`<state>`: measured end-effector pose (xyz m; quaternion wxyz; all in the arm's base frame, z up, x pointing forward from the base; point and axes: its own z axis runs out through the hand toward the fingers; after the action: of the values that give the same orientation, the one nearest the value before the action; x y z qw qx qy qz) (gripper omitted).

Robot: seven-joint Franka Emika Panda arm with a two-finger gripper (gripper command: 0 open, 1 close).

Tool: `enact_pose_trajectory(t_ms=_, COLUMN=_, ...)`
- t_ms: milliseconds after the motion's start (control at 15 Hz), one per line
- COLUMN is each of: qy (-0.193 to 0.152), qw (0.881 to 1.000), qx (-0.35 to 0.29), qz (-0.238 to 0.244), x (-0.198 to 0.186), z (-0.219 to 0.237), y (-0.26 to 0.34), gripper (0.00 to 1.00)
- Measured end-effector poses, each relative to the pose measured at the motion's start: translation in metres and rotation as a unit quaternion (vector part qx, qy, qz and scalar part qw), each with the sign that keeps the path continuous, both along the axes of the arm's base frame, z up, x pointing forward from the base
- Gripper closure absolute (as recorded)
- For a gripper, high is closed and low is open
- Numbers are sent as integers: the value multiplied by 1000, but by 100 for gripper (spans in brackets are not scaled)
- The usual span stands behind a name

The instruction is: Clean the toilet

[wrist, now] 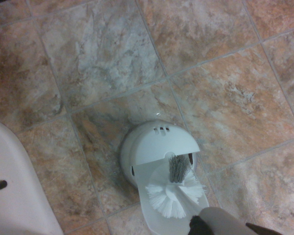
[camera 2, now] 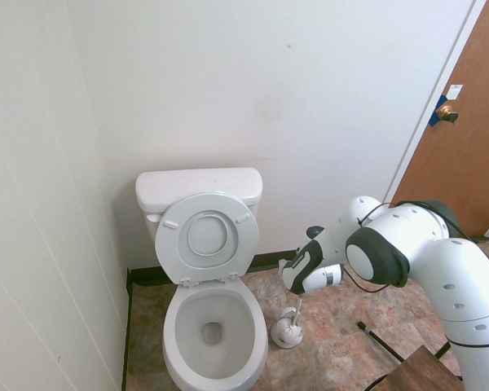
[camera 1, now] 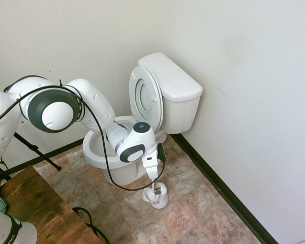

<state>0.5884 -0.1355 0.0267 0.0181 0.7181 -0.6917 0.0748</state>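
Seemingly finishing, the end effector (camera 1: 153,179), clamped on the brush (wrist: 175,192) handle, hovers over the holder (wrist: 159,147) beside the toilet (camera 2: 214,326); next, seat it squarely.

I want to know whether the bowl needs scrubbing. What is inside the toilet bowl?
In the second exterior view the toilet stands with lid and seat raised; the bowl looks white, with a dark drain opening at the bottom. The first exterior view hides most of the bowl behind the arm.
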Motion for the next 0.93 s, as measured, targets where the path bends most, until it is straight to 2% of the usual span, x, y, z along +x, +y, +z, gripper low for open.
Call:
enact_pose_trajectory(t_ms=400, qy=13, qw=1000, qx=-2, qz=-3, x=30, z=-29, y=-17, gripper=100)
enact_pose_trajectory(t_ms=933, qy=28, qw=1000, qx=1, qz=-9, x=65, z=-35, y=-26, gripper=100)
